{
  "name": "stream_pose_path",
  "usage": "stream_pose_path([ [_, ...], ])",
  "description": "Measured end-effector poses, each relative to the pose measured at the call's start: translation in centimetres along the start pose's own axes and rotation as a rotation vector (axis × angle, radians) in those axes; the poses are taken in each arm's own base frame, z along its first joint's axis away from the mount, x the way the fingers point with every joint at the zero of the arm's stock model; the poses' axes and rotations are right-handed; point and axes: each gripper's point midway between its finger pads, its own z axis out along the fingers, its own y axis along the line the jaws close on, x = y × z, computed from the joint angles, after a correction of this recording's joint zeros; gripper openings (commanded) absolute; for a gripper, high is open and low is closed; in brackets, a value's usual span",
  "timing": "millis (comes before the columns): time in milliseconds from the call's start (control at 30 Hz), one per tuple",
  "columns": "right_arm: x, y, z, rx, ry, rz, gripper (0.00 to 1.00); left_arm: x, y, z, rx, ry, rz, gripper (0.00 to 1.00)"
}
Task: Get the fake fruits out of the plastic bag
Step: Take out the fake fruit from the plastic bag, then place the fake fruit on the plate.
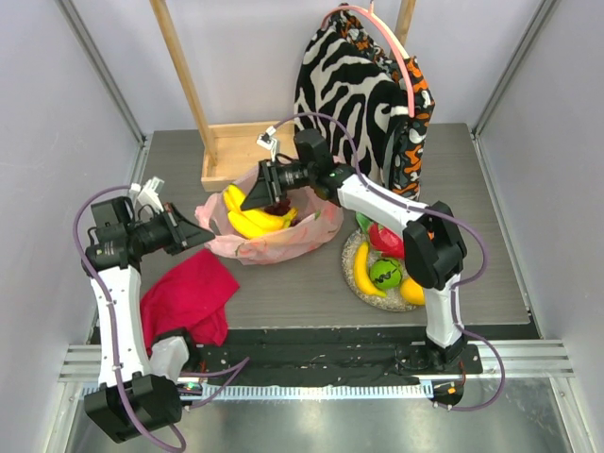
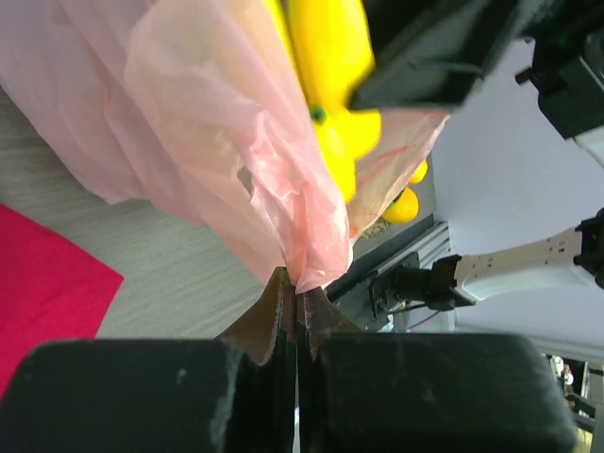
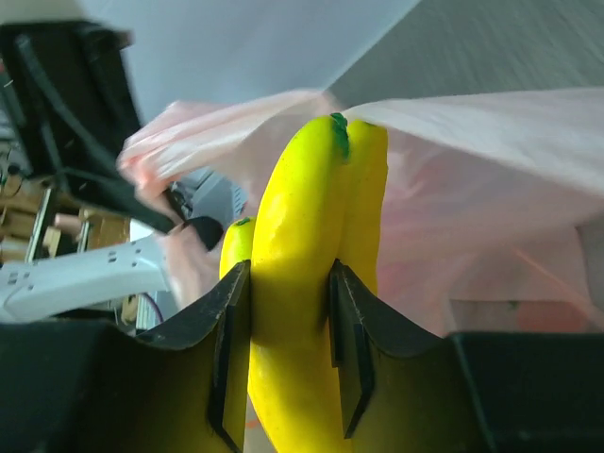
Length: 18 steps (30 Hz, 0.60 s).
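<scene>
Pink plastic bag (image 1: 283, 243) sits crumpled mid-tabletop (image 1: 283, 293) with its mouth open. Most of what's inside is hidden under the right claw (image 1: 261, 194), so all I can really make out is the yellow banana bunch (image 1: 247, 222) plus something dark behind it I can't identify. That right claw is down in the bag's mouth, clamped on either side of the bananas (their lower ends are cut off in the wrist view), and the left claw (image 1: 205, 231) is pinched tight on the bag's left edge, near the red cloth (image 1: 189, 288).
</scene>
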Motion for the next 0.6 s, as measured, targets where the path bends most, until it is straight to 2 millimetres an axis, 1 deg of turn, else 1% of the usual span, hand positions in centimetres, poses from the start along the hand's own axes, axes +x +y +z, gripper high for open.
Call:
stream_pose_path([
  [67,-0.4,1.7,0.0,-0.046,0.005,-0.055,0.08,-0.7,0.2,0.3,0.004,-0.013,0.000,0.00],
  [167,-1.6,3.6,0.0,-0.079,-0.006,-0.137,0.08,-1.4,0.4,0.6,0.008,-0.022,0.005,0.00],
  [267,-4.3,5.9,-0.9,-0.095,-0.055,-0.228,0.07,-1.6,0.2,0.7,0.013,-0.027,0.002,0.00],
  [300,-5.5,6.8,-1.5,-0.098,-0.081,-0.256,0.07,-1.7,0.2,0.7,0.015,-0.028,0.002,0.00],
  [333,-7.1,8.0,-2.4,-0.103,-0.120,-0.286,0.07,-1.7,0.1,0.8,0.019,-0.030,0.004,0.00],
  [367,-8.3,8.8,-3.0,-0.108,-0.150,-0.300,0.05,-1.7,0.1,0.9,0.022,-0.030,0.001,0.00],
  [467,-12.9,12.4,-5.7,-0.123,-0.272,-0.374,0.05,-1.5,0.5,1.5,0.026,-0.026,-0.013,0.00],
  [533,-15.1,14.7,-7.6,-0.131,-0.327,-0.436,0.05,-1.6,0.8,1.8,0.022,-0.018,-0.031,0.00],
  [567,-15.8,15.7,-8.6,-0.133,-0.344,-0.462,0.06,-1.7,1.0,2.0,0.023,-0.018,-0.031,0.00],
  [600,-16.0,16.5,-9.4,-0.132,-0.346,-0.480,0.06,-1.9,1.1,2.2,0.022,-0.017,-0.034,0.00],
])
